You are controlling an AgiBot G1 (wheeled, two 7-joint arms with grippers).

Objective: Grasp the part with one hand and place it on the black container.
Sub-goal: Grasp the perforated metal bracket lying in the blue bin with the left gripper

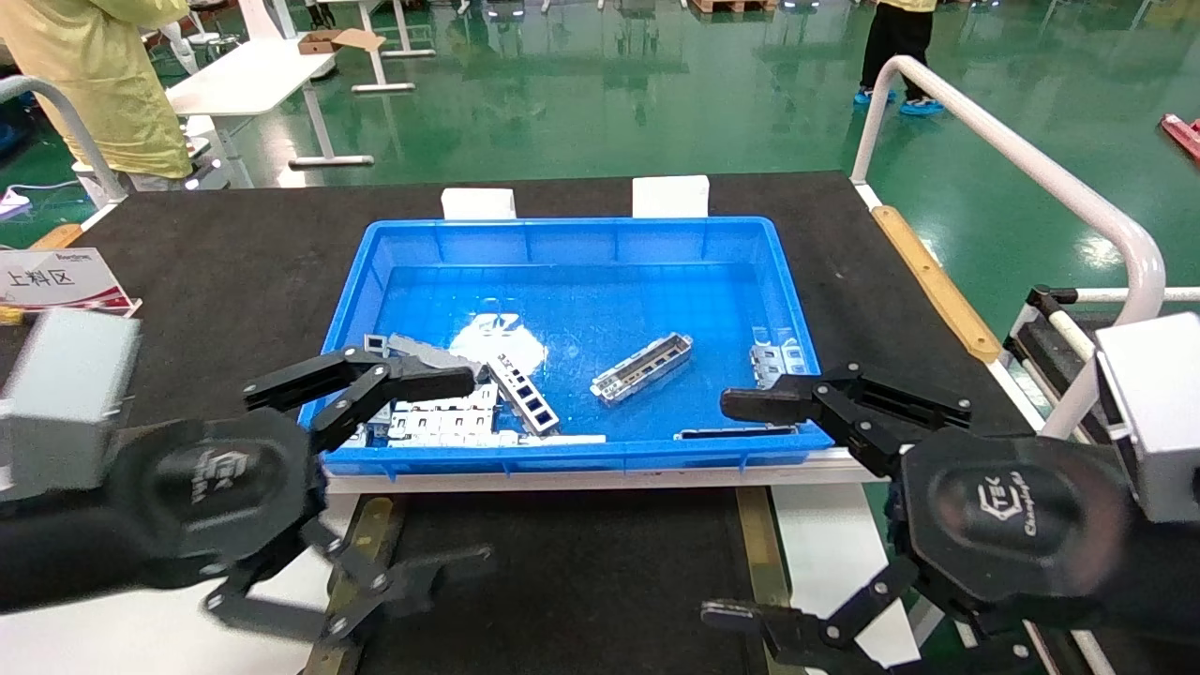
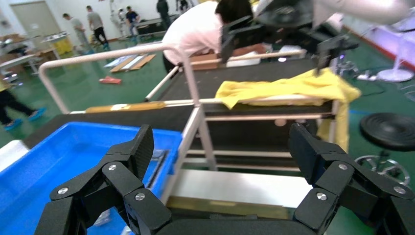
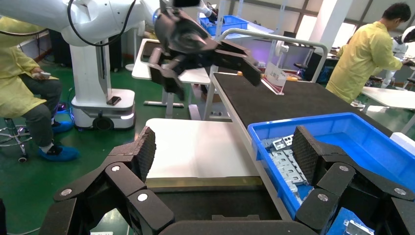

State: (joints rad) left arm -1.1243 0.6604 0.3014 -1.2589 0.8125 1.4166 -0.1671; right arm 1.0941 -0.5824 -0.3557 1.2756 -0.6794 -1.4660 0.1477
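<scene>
The left tool (image 1: pixel 384 469) hung over the near-left corner of the blue bin (image 1: pixel 572 246), its fingers spread wide and holding nothing; one finger reached over the bin's front rim, the other lay above the near tray. In the left wrist view the same tool (image 2: pixel 222 152) stood open, with the bin's blue wall (image 2: pixel 73 147) beside one finger. Just past that upper finger, inside the bin, lay a heap of flat silver plates (image 1: pixel 441 417) with square holes.

The part (image 1: pixel 642 367) lay alone on the bin floor, set at a slant, between the two tools and beyond both, touching neither. The black container (image 1: pixel 572 581) lay on the table (image 1: pixel 234 262) nearer than the bin, between the two tools' lower fingers, with brass strips along its sides.

The right tool (image 1: pixel 741 506) hung at the bin's near-right corner, fingers spread wide and empty. The right wrist view showed it (image 3: pixel 222 152) open likewise, the bin (image 3: pixel 313 122) beside one finger.
</scene>
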